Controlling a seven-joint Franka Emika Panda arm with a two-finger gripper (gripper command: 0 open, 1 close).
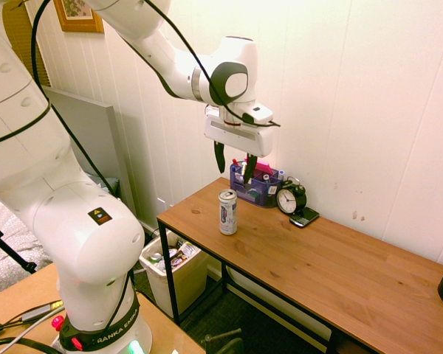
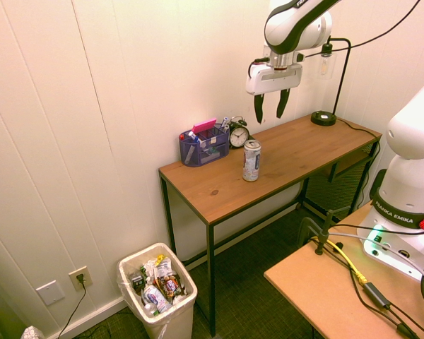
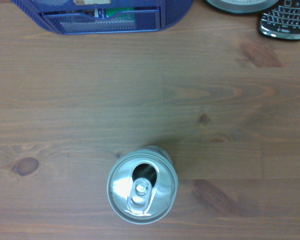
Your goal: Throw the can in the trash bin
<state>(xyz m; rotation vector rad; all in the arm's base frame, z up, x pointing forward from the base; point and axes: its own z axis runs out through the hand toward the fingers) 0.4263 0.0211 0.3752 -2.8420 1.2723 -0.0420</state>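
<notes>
Can standing upright on counter | end effector hovering spread, empty, seemingly just behind-above | trash bin waiting below.

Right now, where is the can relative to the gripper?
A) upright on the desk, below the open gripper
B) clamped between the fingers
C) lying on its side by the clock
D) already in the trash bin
A: the can stands upright on the wooden desk, with the gripper open in the air above it, not touching.
</notes>
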